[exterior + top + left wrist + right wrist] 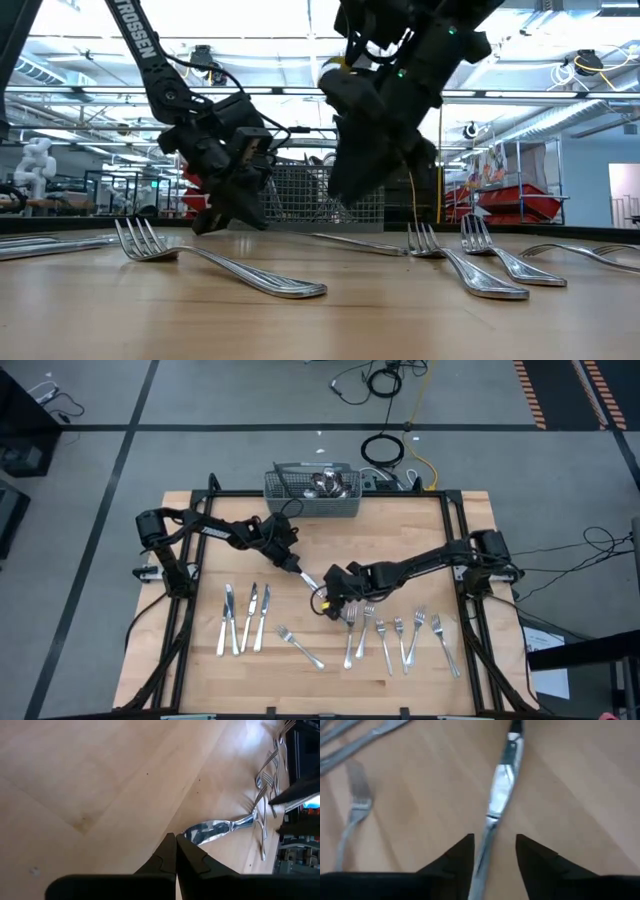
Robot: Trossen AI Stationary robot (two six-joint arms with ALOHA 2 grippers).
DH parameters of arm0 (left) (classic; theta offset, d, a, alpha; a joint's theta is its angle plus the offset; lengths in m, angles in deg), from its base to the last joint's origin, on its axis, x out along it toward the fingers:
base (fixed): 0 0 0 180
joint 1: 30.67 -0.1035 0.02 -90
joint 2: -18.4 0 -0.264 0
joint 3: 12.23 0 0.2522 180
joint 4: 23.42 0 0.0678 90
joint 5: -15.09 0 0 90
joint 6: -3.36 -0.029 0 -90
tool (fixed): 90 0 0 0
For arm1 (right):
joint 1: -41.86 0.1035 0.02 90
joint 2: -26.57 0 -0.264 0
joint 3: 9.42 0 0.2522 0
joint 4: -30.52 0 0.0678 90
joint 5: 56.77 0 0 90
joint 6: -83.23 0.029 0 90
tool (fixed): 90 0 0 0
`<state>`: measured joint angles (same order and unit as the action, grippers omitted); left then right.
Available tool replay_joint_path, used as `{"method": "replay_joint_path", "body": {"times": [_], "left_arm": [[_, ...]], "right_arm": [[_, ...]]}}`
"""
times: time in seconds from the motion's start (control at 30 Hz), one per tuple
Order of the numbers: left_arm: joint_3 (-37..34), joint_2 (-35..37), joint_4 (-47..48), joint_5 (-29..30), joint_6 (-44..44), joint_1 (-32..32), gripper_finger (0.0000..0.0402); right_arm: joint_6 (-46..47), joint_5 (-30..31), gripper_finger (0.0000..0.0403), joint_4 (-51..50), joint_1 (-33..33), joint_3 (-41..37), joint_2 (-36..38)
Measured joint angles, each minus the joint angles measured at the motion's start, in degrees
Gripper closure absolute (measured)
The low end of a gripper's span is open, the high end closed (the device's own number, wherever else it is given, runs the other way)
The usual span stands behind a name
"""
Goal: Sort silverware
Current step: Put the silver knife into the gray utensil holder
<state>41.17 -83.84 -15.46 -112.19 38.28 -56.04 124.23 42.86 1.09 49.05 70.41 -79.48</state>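
Nearest on the pale wooden desk (200,680) is the sorted row: three slim silver table knives (246,618) on the left, a bunch of shiny silver forks (400,632) on the right, and one stray silver fork (300,647) between them.

Mid-desk, a shiny silver table knife (501,790) bridges the two arms. The right hand (495,845) has its fingers spread, straddling the handle end without touching it. The left hand (175,842) is pressed together, and it looks like it's pinching the very tip of the blade.

Looks like a handover to me. I'd have the right hand come a bit further down the handle and square up before it clamps, since thin metal twists out easily. The left one shouldn't let go until that grip looks solid.

Furthest back, the grey wire-mesh basket (275,485) has more silverware in it.
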Motion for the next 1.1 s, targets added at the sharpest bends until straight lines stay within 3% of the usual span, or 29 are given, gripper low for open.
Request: {"method": "replay_joint_path", "body": {"times": [0.23, 0.73, 1.1], "left_arm": [[2.2, -0.2, 0.0, -0.4, 0.6, 0.0, 0.0401], [2.9, -0.3, -1.0, -2.1, 2.1, -0.1, 0.0401], [2.9, -0.3, -1.4, -3.3, 2.2, 0.0, 0.0401]], "right_arm": [[-0.8, -0.6, 0.0231, 0.2, -0.6, 0.0, -3.1], [-3.8, -0.6, 0.0233, 2.4, -2.7, 0.0, -4.0], [-1.2, -2.0, 0.0236, 7.8, -2.9, 0.3, -8.7]]}}
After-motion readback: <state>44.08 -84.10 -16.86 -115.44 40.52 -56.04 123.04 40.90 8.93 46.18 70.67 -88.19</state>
